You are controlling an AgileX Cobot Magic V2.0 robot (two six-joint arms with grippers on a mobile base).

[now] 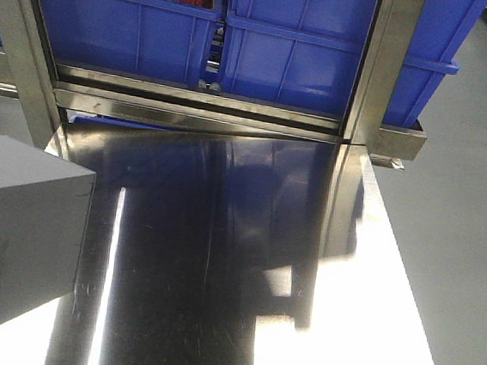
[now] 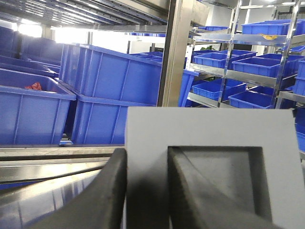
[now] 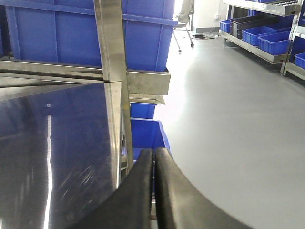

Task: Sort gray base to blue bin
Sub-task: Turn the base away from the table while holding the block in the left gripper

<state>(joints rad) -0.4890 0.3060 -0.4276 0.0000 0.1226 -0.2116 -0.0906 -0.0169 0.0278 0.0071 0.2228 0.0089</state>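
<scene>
We see the left gripper [image 2: 145, 153] pinching one wall of the gray base [image 2: 209, 126], one finger in its recess for purchase, near the table's [image 1: 217, 275] left edge, possibly lifted, short of the blue bin [image 1: 298, 58]; the right gripper [image 3: 153, 152] is closed on nothing.

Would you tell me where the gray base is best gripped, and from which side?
Grip the gray base by the wall beside its square recess, coming at the recessed face: one finger in the recess, one on the plain outer side. That wall is thin and flat-sided; the cube looks too wide to span. The left gripper straddles it this way.
</scene>
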